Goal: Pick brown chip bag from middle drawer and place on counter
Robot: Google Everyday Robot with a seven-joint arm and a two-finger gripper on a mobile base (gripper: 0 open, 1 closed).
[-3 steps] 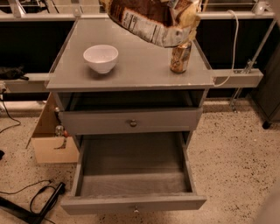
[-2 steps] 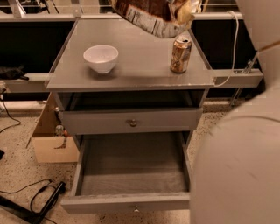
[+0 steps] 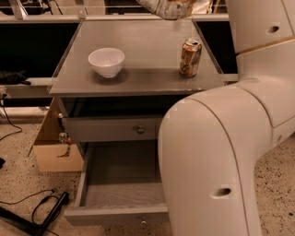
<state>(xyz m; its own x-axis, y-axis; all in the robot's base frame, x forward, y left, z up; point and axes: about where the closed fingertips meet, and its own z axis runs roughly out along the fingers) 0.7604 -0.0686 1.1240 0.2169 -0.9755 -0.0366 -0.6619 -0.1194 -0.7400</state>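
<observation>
The brown chip bag (image 3: 168,8) hangs in the air above the far edge of the counter (image 3: 138,46); only its tan-cream lower end shows at the top edge of the camera view. My gripper (image 3: 197,5) is out of view beyond the top edge, holding it up. The middle drawer (image 3: 115,215) is pulled open low down, and the part of its inside that shows is bare. My large white arm (image 3: 221,152) covers the drawer's right part.
A white bowl (image 3: 106,61) stands on the counter's left and a tan-and-white drink can (image 3: 190,57) on its right. A shut knobbed drawer (image 3: 139,130) sits above the open one. A cardboard box (image 3: 50,154) and cables (image 3: 41,209) lie on the floor at left.
The bag and gripper have moved until they are mostly beyond the top edge. My arm has swung in and now fills the right of the view. The can now shows whole.
</observation>
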